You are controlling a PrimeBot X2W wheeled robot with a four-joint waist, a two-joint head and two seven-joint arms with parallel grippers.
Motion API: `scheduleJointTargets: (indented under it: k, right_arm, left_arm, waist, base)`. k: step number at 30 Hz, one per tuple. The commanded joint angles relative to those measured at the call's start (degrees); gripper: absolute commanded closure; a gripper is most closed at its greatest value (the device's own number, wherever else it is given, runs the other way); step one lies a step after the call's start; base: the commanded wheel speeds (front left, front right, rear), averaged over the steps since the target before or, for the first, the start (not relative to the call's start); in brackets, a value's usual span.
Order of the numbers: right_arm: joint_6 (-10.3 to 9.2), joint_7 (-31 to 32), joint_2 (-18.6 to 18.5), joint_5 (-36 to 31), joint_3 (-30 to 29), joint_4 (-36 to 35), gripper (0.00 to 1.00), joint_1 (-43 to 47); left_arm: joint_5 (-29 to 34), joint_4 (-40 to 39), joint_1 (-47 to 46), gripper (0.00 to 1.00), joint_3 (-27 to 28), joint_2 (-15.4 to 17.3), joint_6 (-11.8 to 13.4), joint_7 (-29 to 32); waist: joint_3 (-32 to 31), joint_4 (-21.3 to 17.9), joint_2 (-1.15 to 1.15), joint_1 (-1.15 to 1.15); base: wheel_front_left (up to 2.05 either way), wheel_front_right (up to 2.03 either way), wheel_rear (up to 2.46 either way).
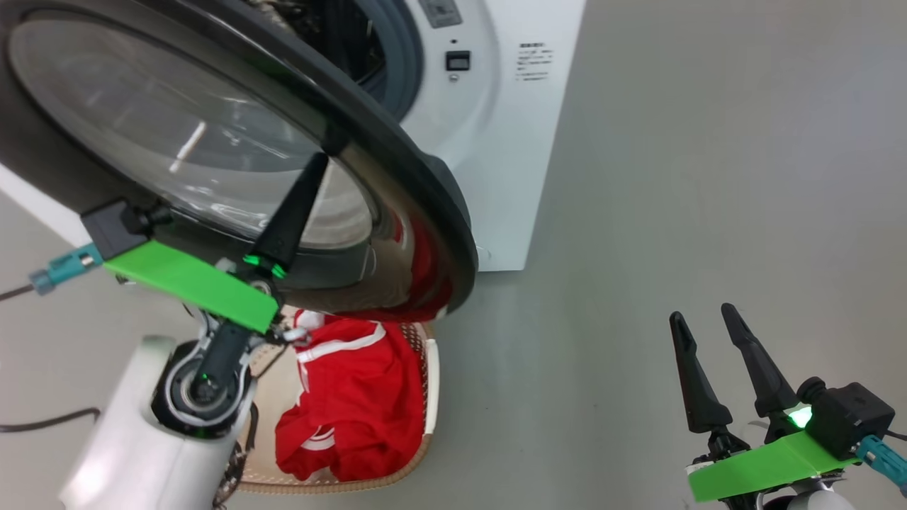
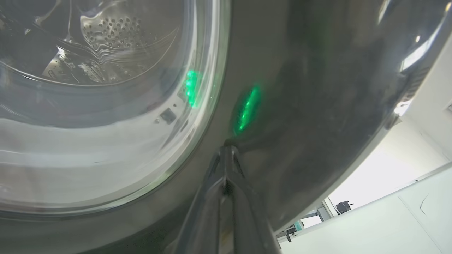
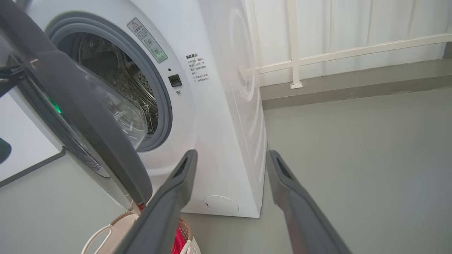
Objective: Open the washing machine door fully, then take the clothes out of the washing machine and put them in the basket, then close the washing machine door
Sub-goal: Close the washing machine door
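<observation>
The washing machine door [image 1: 425, 191] stands partly open, its black rim swung out over the basket [image 1: 430, 382]. My left gripper [image 1: 320, 157] is shut, its tips pressed against the door's outer face [image 2: 282, 88] by the glass window [image 2: 88, 123]. Red clothes [image 1: 354, 404] with white stripes lie in the basket on the floor, below the door. My right gripper [image 1: 701, 317] is open and empty at the lower right, away from the washing machine [image 1: 510, 142]. In the right wrist view the right gripper [image 3: 231, 157] points at the washing machine [image 3: 219, 106], whose steel drum [image 3: 116, 74] shows behind the door [image 3: 88, 116].
Grey floor [image 1: 708, 177] stretches to the right of the machine. A white railing and wall [image 3: 335, 42] stand behind it. The basket's [image 3: 116, 225] rim sits under the door's lower edge. Cables trail on the floor at the left [image 1: 42, 421].
</observation>
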Motion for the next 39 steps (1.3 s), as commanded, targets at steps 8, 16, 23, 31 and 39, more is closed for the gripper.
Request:
scheduleJointTargets:
  k: [8,16,23,31,39]
  right_arm:
    - [0.43,-0.4,0.2,-0.6,1.6,-1.4,0.0,-1.6]
    - [0.43,-0.4,0.5,-0.6,1.8,-1.4,0.0,-2.1]
    - [0.43,-0.4,0.7,-0.5,1.4,-1.3,0.0,-2.2]
    - [0.43,-0.4,0.7,-0.6,0.8,-1.2,0.0,-1.4]
    - [0.43,-0.4,0.3,-0.9,0.4,-1.2,0.0,-0.2]
  left_arm:
    - [-1.7,2.4,-7.2,1.0,0.6,3.6,-0.4,-4.7]
    - [-3.0,6.1,-11.9,1.0,-0.5,5.0,-0.4,-7.3]
    - [-4.3,7.1,-12.5,1.0,-1.4,6.2,-0.4,-8.7]
    - [-4.2,5.8,-8.0,1.0,-4.4,7.6,-0.4,-10.5]
    - [-5.5,4.1,0.2,1.0,-5.5,9.1,-0.4,-13.7]
  waist:
    - [0.8,-3.6,0.0,0.0]
    - [1.4,-5.3,0.0,0.0]
    - [1.2,-5.7,0.0,0.0]
    - [-0.3,-4.7,0.0,0.0]
    - [-2.2,-3.5,0.0,0.0]
  base:
    - [0.0,0.0,0.0]
    - [0.0,0.0,0.0]
    - [0.0,0.0,0.0]
    - [0.0,0.0,0.0]
    - [0.0,0.0,0.0]
